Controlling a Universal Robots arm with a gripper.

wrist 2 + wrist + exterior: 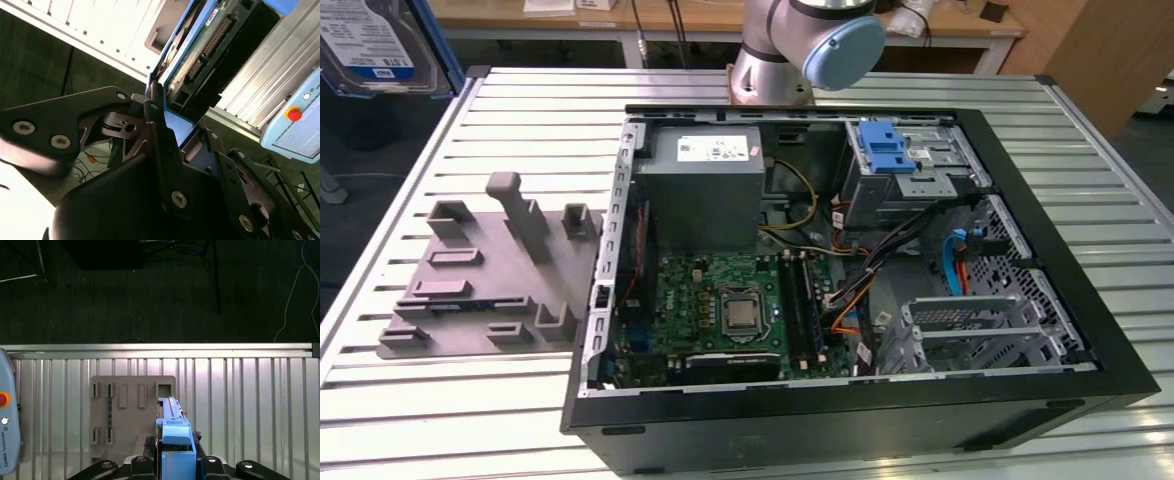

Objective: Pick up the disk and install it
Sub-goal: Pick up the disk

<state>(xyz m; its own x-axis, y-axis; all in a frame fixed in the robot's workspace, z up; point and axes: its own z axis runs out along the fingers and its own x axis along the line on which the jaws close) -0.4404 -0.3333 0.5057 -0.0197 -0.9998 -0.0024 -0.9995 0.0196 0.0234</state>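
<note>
one disk (172, 422) clamped in the gripper (176, 464) — well apart from the open computer case (854, 420), motherboard (720, 300) inside

Open computer case (854, 425), grey fixture plate (460, 292)

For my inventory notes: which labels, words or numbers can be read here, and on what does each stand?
Disk label: white-and-blue, print too small to read.
Sticker on the grey box: too small to read.
Pendant: a maker's name, not quoted here.
Nothing else is legible.
</note>
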